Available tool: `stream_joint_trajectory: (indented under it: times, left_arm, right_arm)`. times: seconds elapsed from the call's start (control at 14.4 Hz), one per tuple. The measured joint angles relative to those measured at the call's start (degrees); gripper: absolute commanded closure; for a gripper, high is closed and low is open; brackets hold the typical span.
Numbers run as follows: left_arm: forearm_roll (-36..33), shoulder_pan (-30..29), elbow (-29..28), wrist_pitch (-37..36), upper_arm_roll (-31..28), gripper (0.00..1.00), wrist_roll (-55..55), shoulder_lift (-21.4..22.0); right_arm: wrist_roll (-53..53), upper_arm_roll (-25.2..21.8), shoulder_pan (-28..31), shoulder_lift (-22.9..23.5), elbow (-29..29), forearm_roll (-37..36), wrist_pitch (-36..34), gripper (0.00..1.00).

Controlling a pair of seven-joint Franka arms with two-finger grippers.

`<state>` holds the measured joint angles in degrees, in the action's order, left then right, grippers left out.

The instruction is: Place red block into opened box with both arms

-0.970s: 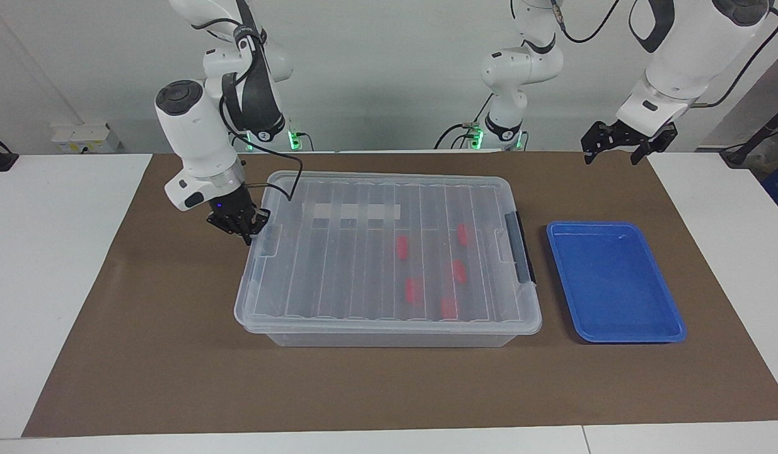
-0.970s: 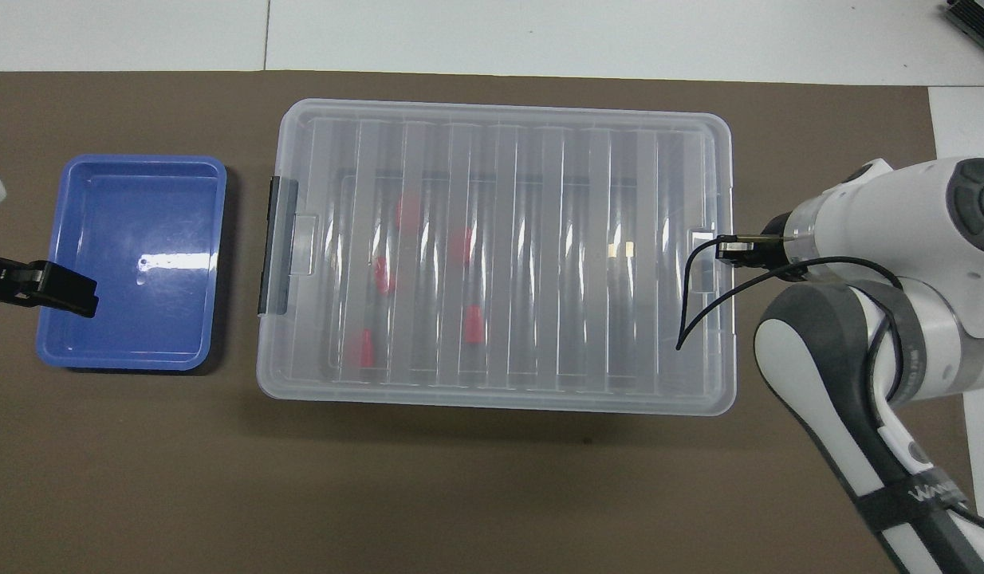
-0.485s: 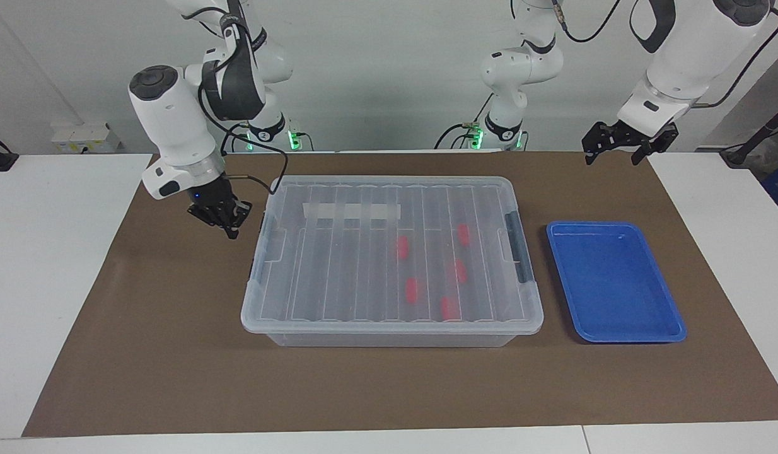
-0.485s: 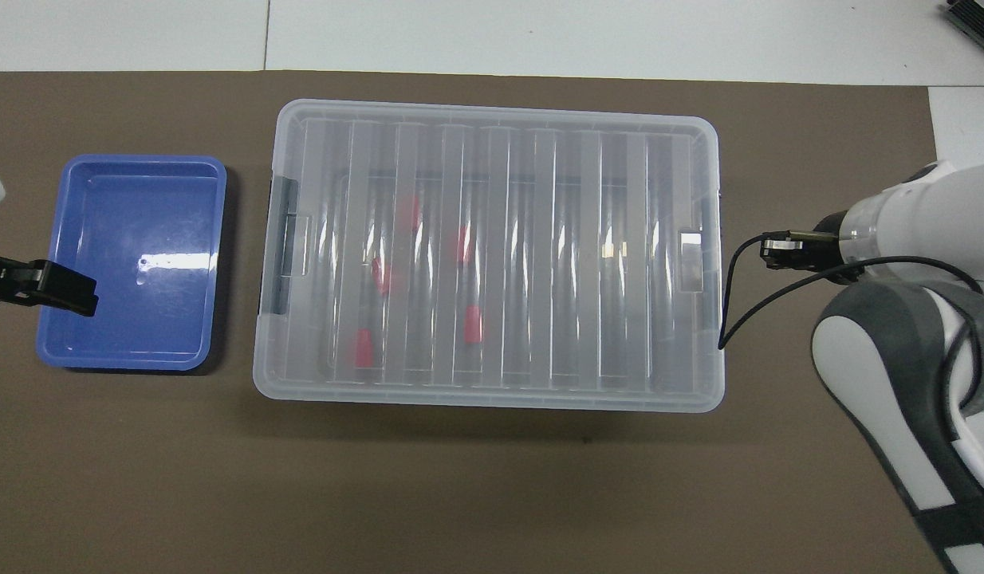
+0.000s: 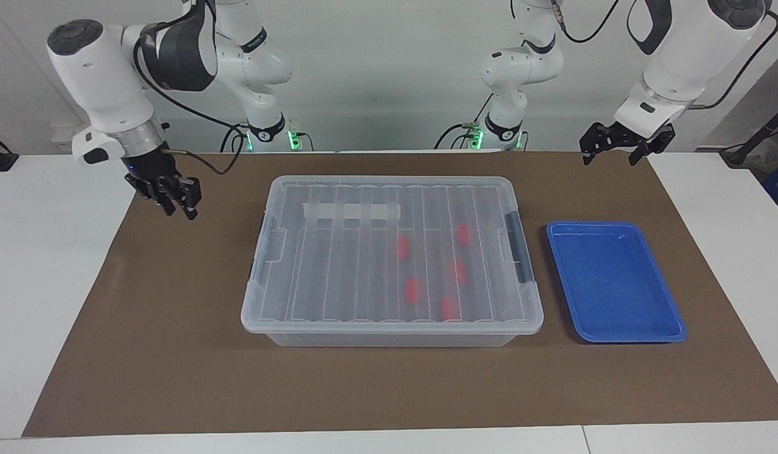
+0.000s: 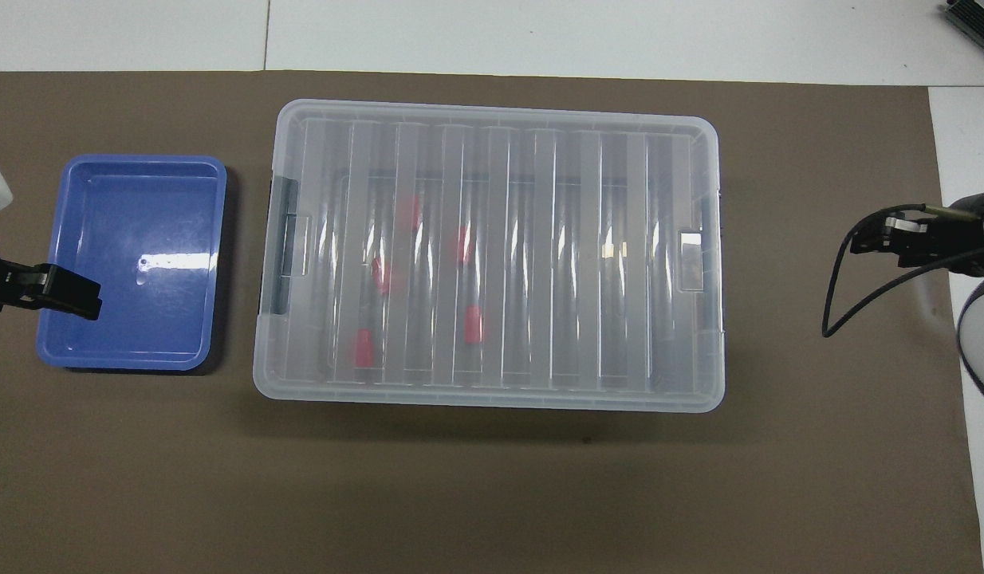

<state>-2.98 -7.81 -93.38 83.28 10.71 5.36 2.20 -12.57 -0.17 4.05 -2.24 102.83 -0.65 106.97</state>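
Observation:
The box (image 5: pixel 326 265) (image 6: pixel 588 263) stands mid-table on the brown mat with its ribbed clear lid lying flat on it. Several red blocks (image 5: pixel 402 247) (image 6: pixel 473 325) show through the lid, in the half of the box toward the left arm's end. My right gripper (image 5: pixel 181 211) hangs over the mat, clear of the box toward the right arm's end; its fingertips are apart and hold nothing. The left gripper (image 5: pixel 611 156) waits in the air, open and empty; seen from overhead it overlaps the edge of the blue tray.
A shallow blue tray (image 5: pixel 616 284) (image 6: pixel 133 239) lies empty beside the box toward the left arm's end. The brown mat (image 5: pixel 174 353) covers the middle of the white table. A black latch (image 5: pixel 521 252) sits on the box's end that faces the tray.
The right gripper left the lid's end, rose and drew away toward the right arm's end, its fingertips parting. The lid, tilted up at that end, settled flat. The left arm stayed still.

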Motion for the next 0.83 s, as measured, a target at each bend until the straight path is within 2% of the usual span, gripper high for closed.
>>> stream_joint_trajectory:
  times: [0.21, 0.35, 0.48, 0.83]
  left_arm:
    - [0.0, 1.0, 0.0, 0.0, -1.0, 0.00, 0.0, 0.1]
    - [0.0, 5.6, 0.0, 0.0, -5.7, 0.00, 0.0, 0.1]
    - [0.0, 9.1, 0.0, 0.0, -9.4, 0.00, 0.0, 0.2]
    - [0.0, 9.7, 0.0, 0.1, -10.0, 0.00, 0.0, 0.2]
  right_arm:
    - [0.0, 0.1, 0.1, 1.7, -7.0, -2.6, -5.8, 0.00]
    - [0.0, 0.2, 0.1, 2.4, -10.1, -2.8, -9.2, 0.00]
    - [0.0, 0.4, 0.0, 2.4, -11.5, -2.8, -11.9, 0.00]
    - [-0.3, 0.7, -0.7, 2.0, -11.9, -2.7, -16.6, 0.00]
